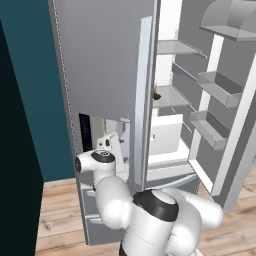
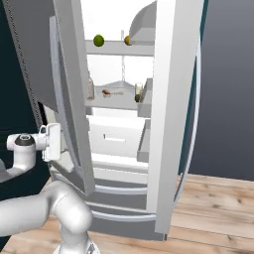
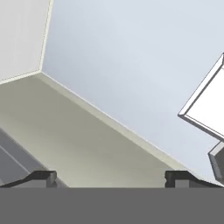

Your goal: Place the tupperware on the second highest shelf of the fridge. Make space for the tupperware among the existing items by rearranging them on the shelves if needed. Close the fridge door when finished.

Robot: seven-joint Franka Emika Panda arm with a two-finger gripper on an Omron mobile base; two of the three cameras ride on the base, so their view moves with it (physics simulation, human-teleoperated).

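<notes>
The fridge (image 2: 168,114) stands ahead of the hand, tall and grey, with one upper door swung wide open and the other only partly open, its long pale handle (image 1: 141,95) running down the edge. The white arm (image 1: 150,215) rises from the base and reaches toward the fridge at the level of the lower edge of the partly open door. The hand (image 3: 109,177) sits at the outer side of that door, and its two dark fingertips (image 3: 41,177) stand wide apart with nothing between them; in the hand view they face a pale flat panel and a beige surface meeting at a corner. Two drawers (image 2: 116,191) close the fridge below the cavity, lower than the hand. Door bins (image 1: 217,89) with raised rims line the inside of the wide-open door, beyond and above the hand. Inside the cavity, above the hand, thin pale grey shelves (image 2: 116,48) span its width. The shelf (image 2: 111,103) below the topmost visible one carries the tupperware (image 2: 110,92), a shallow pale tub with a brown lump showing, well apart from the hand and higher than it. A small upright jar (image 2: 138,91) stands on the same shelf beside the tub. A green ball (image 2: 98,40) and an orange ball (image 2: 127,40) rest on the shelf above.
</notes>
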